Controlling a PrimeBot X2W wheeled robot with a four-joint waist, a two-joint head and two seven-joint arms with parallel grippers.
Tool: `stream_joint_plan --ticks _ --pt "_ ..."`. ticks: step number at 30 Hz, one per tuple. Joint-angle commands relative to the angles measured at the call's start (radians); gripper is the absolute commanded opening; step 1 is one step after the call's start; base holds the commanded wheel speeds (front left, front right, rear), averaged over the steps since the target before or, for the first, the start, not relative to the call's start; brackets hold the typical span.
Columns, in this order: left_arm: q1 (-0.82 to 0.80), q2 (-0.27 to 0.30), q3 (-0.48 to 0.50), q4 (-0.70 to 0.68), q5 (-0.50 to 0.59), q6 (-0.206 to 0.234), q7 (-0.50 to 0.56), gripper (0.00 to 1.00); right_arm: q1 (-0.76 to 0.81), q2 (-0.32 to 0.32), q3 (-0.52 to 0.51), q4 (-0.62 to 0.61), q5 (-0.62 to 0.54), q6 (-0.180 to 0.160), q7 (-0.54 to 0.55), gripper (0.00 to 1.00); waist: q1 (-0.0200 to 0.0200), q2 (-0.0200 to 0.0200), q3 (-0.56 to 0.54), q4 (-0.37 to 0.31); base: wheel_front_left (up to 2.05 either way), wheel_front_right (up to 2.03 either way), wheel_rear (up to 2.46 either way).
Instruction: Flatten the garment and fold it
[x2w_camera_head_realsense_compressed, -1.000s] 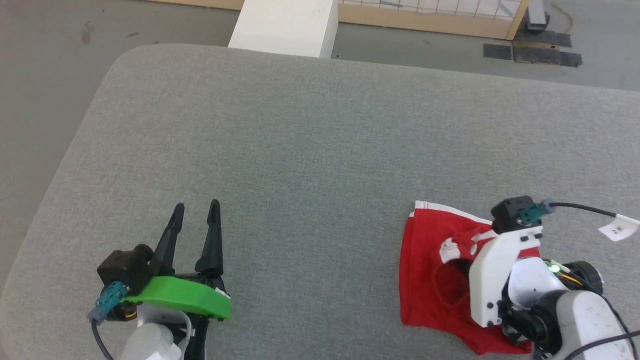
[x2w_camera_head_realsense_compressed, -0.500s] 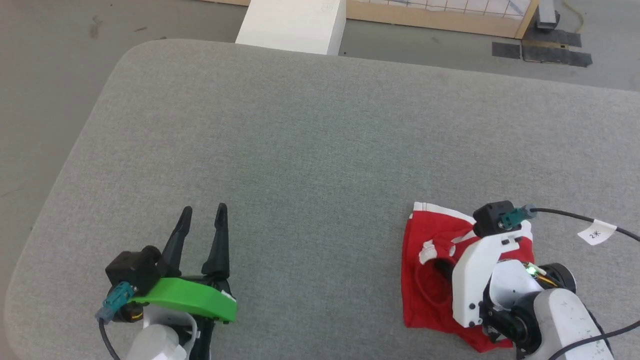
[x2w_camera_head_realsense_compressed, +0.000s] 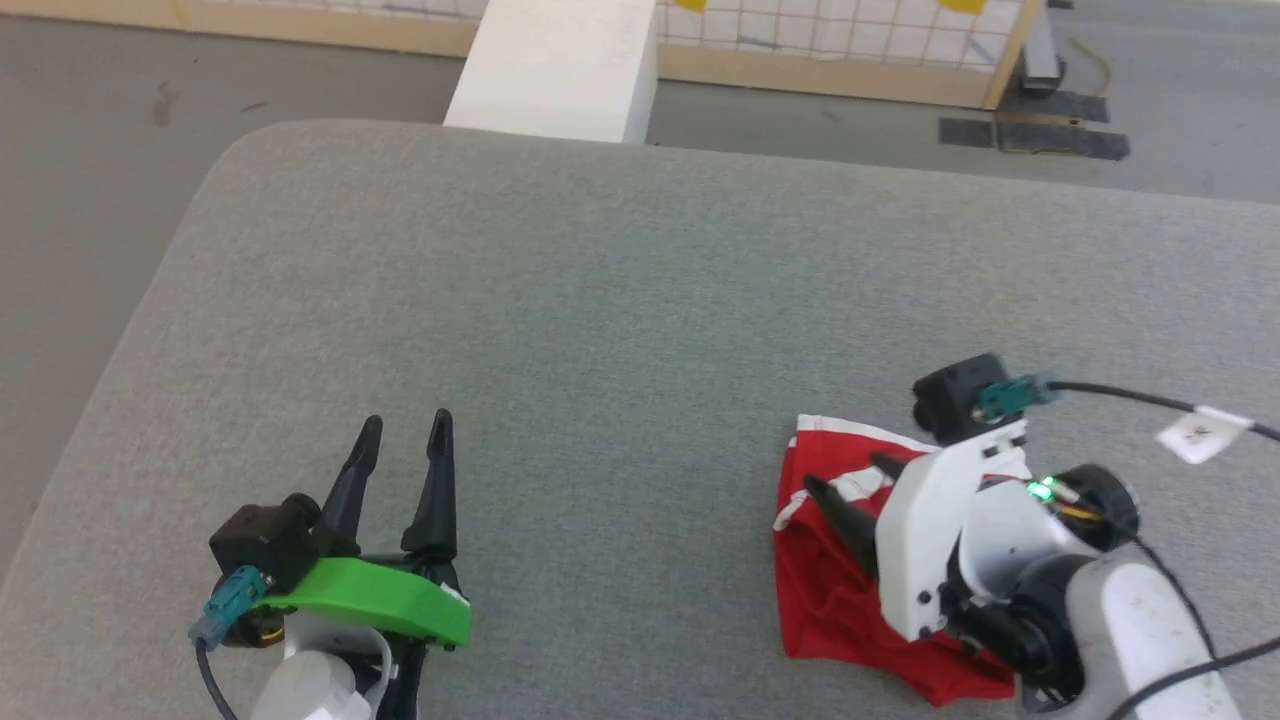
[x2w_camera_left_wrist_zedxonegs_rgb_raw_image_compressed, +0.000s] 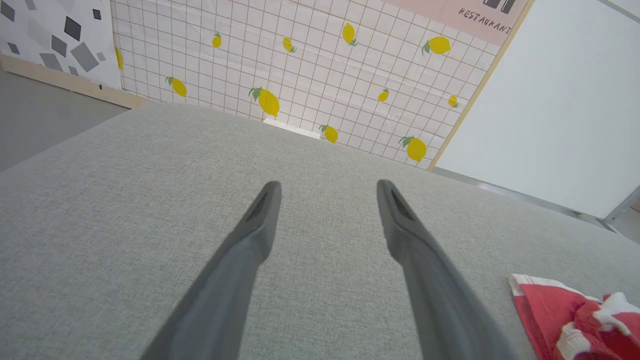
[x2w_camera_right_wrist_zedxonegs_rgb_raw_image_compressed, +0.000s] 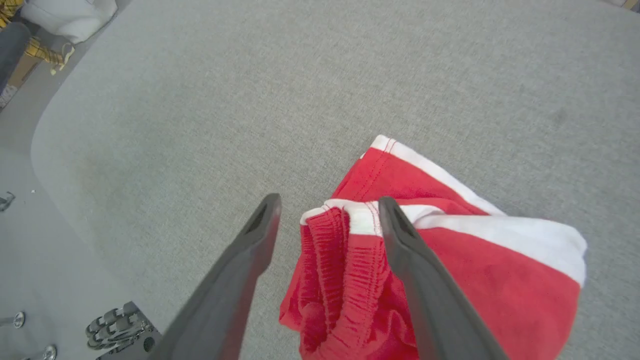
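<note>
The red garment (x2w_camera_head_realsense_compressed: 825, 600) lies crumpled on the grey padded table (x2w_camera_head_realsense_compressed: 600, 300) at the near right, with white stripe trim along its far edge. No lettering shows on it. My right gripper (x2w_camera_head_realsense_compressed: 850, 478) hangs over its left part, open, its fingers pointing left. In the right wrist view the right gripper (x2w_camera_right_wrist_zedxonegs_rgb_raw_image_compressed: 330, 200) straddles the bunched elastic edge of the garment (x2w_camera_right_wrist_zedxonegs_rgb_raw_image_compressed: 475, 280) with nothing between its fingers. My left gripper (x2w_camera_head_realsense_compressed: 405, 425) rests open at the near left, far from the cloth. In the left wrist view the left gripper (x2w_camera_left_wrist_zedxonegs_rgb_raw_image_compressed: 328, 185) is open and the garment (x2w_camera_left_wrist_zedxonegs_rgb_raw_image_compressed: 550, 310) shows at the lower right corner.
A white block (x2w_camera_head_realsense_compressed: 550, 65) stands on the floor beyond the table's far edge. Behind it runs a wood-framed grid panel (x2w_camera_head_realsense_compressed: 830, 40), and black mats (x2w_camera_head_realsense_compressed: 1035, 140) lie on the floor. A cable with a white tag (x2w_camera_head_realsense_compressed: 1195, 432) trails from the right wrist.
The head camera has shifted. My right arm has swung left and lifted, so its open fingers now show over the garment's left part. The left gripper has stayed put.
</note>
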Motion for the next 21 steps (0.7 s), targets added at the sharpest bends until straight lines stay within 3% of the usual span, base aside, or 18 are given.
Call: stream_joint_plan --ticks 1,6,12,21 --pt "0.016 0.008 0.003 -0.003 -0.005 -0.002 -0.005 1.0 0.01 0.0 -0.007 -0.027 0.005 -0.001 -0.005 1.0 0.0 0.0 -0.013 -0.018 0.0 0.0 0.0" --pt "0.014 0.015 0.014 -0.032 0.01 0.005 -0.005 1.0 0.036 0.0 -0.118 -0.119 -0.058 -0.001 -0.066 1.0 0.0 0.0 -0.017 -0.044 0.0 0.0 0.0" --pt "0.018 0.015 0.018 -0.044 0.026 0.01 -0.005 1.0 0.099 0.0 -0.246 -0.101 -0.151 -0.001 -0.08 1.0 0.0 0.0 -0.012 -0.057 0.0 0.0 0.0" --pt "0.01 0.009 0.015 -0.043 0.026 0.008 -0.005 1.0 0.148 0.0 -0.26 0.003 -0.168 -0.001 -0.058 1.0 0.0 0.0 0.021 -0.044 0.0 0.0 0.0"
